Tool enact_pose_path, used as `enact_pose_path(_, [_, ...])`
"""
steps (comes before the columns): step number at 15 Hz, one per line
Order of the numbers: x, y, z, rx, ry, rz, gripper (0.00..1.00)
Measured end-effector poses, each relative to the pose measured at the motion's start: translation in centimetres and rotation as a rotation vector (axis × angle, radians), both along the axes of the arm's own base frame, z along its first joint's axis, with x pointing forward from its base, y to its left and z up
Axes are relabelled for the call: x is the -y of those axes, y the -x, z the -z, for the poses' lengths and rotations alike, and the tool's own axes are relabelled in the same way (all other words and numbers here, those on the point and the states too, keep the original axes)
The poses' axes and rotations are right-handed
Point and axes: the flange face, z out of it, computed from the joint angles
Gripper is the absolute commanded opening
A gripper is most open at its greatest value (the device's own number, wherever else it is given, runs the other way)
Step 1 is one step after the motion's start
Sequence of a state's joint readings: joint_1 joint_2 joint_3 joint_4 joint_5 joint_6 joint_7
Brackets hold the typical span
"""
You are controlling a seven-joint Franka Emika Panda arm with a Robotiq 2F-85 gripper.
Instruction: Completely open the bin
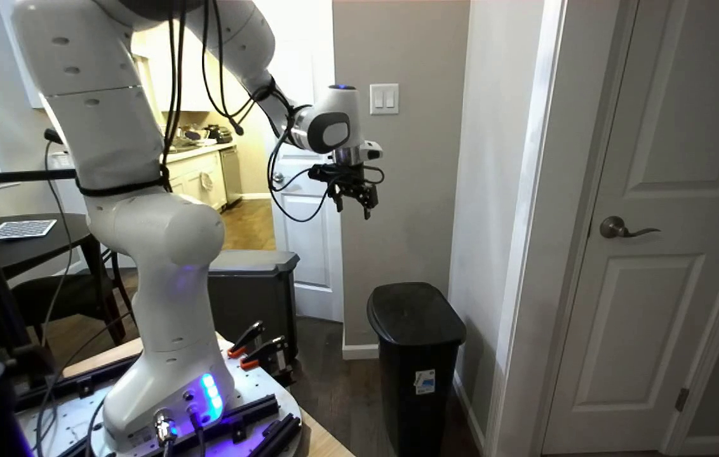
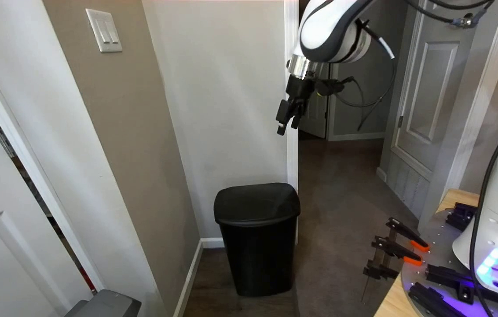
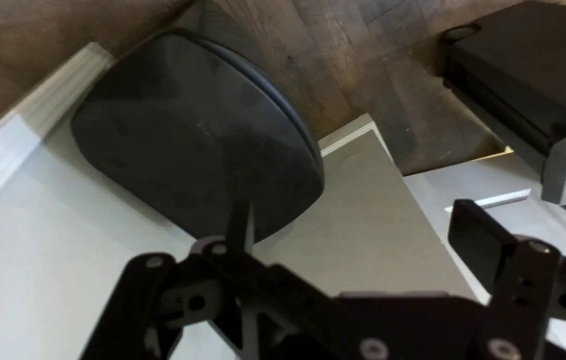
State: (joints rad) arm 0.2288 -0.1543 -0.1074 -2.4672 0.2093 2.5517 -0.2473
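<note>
I hold my gripper [image 1: 354,204] higher than the bin [image 1: 416,393] and well apart from it, fingers [image 3: 480,244] pointing down and spread wide, with only air between them. In an exterior view the bin stands on the floor [image 1: 334,390] to the right of my base [image 1: 169,406], just beside the white wall [image 1: 493,158]. Its rounded lid [image 2: 258,203] is down. A gray-topped container [image 1: 255,301] stands farther left, near the far door [image 1: 305,244].

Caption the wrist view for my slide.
Looking down past the open pincer at a black trash bin, rounded lid closed, on a wood-plank floor.
</note>
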Motion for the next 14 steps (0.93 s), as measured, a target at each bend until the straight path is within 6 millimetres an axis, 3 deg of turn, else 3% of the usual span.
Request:
enact_pose_path(7, [-8.2,-5.7,5.3,-0.106,-0.072,-0.271,1.0])
enact_pose_path(10, [-9.0,-7.9,8.8,-0.139,-0.068,-0.313,1.0])
enact_pose_path(14, [-9.2,-8.0,8.4,-0.131,-0.073,-0.315,1.0])
